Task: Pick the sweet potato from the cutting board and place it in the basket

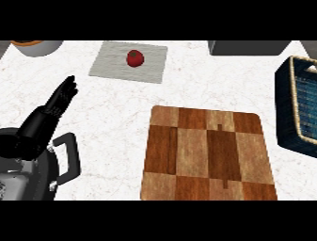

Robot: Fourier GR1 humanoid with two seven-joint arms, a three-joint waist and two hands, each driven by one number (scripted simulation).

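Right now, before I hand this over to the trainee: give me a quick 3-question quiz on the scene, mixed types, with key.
1. True or false: something lies on the cutting board.
2. The red fruit sits on: A) a grey cloth; B) a plate; C) a frying pan.
3. Which hand is in view, and are its fingers straight or curled?

Key:
1. False. The board's top is bare, and no sweet potato shows anywhere.
2. A.
3. The left, with its fingers straight, at the view's left edge.
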